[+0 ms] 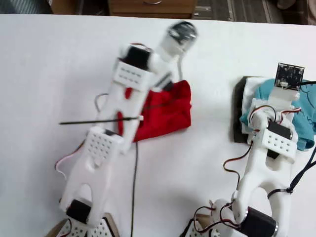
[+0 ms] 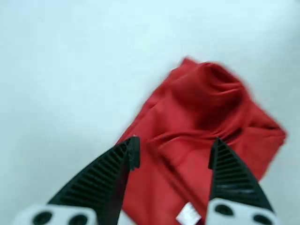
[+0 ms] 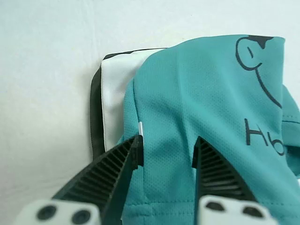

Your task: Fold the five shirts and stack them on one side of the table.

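A crumpled red shirt [image 1: 168, 111] lies near the middle of the white table [image 1: 49, 74]. My left gripper [image 2: 176, 151] hangs open just above the red shirt [image 2: 201, 122], with its black fingers [image 2: 117, 168] spread to either side of the cloth. At the right side of the table, a teal shirt [image 1: 307, 123] with dark print lies loosely on top of a folded white shirt [image 1: 251, 91] and a black shirt [image 1: 238, 118]. My right gripper [image 3: 167, 145] stands open low over the teal shirt [image 3: 211, 93]. The white shirt [image 3: 115, 98] and the black shirt [image 3: 96, 122] stick out from under it.
A black cable [image 1: 134, 182] runs from the left arm toward the table's near edge. A thin black rod [image 1: 94, 121] sticks out sideways from that arm. The left and far parts of the table are bare. A wooden cabinet [image 1: 153, 7] stands beyond the far edge.
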